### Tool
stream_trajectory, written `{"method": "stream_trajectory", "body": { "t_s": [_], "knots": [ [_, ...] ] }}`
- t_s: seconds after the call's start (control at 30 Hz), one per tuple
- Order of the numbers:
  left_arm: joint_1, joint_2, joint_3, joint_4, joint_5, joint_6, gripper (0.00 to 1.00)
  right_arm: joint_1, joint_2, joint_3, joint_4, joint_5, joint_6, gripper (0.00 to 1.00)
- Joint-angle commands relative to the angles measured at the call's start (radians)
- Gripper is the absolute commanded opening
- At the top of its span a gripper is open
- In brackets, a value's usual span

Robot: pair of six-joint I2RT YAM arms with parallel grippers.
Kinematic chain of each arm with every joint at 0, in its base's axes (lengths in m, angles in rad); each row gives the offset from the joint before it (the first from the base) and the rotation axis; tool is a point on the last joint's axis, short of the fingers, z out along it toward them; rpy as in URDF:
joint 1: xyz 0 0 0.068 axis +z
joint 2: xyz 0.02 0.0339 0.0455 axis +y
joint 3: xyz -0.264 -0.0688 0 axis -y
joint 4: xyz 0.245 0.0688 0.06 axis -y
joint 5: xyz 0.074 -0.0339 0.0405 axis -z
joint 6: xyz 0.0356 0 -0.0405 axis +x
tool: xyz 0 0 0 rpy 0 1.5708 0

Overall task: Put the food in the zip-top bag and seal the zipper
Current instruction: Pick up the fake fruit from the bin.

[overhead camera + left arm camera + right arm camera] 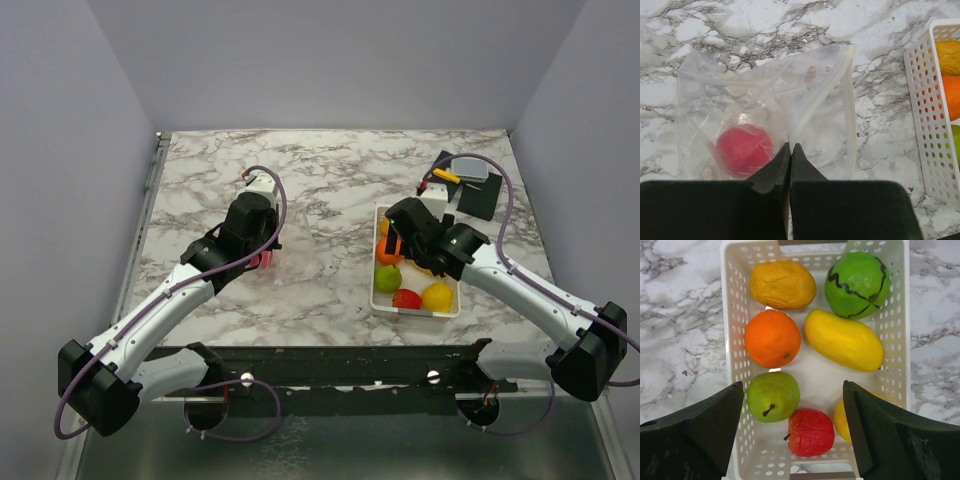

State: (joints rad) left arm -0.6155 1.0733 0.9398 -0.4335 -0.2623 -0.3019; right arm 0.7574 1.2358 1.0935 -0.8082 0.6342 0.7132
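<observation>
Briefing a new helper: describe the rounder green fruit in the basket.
On the marble table, find the white basket. The fruit sits in its top right corner in the right wrist view. Unlike the green pear, it bears a dark wavy line.

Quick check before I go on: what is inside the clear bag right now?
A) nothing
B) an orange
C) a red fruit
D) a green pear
C: the left wrist view shows one red fruit inside the zip-top bag; the orange and green pear lie in the white basket.
</observation>
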Motion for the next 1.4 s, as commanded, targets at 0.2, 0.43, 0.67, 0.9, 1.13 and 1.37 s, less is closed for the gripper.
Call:
{"method": "stream_trajectory", "body": {
  "t_s": [0.2, 0.43, 0.67, 0.9, 1.13, 1.37],
  "knots": [
    [0.0, 0.002, -0.012, 0.016, -0.006, 0.012, 0.0, -0.012, 0.01, -0.087, 0.051, -0.142, -0.023, 0.83],
    [0.0, 0.001, -0.011, 0.016, -0.006, 0.011, 0.0, -0.013, 0.035, -0.135, 0.092, -0.204, -0.022, 0.8],
    [0.0, 0.0, -0.012, 0.015, -0.008, 0.012, 0.0, -0.013, 0.088, -0.151, 0.125, -0.225, -0.017, 0.74],
    [0.0, -0.003, -0.012, 0.015, -0.008, 0.012, 0.0, -0.013, 0.111, -0.17, 0.146, -0.238, -0.013, 0.65],
    [0.0, -0.004, -0.012, 0.015, -0.009, 0.011, 0.0, -0.013, 0.128, -0.179, 0.149, -0.23, -0.009, 0.56],
    [0.0, -0.003, -0.012, 0.015, -0.007, 0.012, 0.0, -0.014, 0.128, -0.177, 0.147, -0.234, -0.014, 0.32]
  ]
}}
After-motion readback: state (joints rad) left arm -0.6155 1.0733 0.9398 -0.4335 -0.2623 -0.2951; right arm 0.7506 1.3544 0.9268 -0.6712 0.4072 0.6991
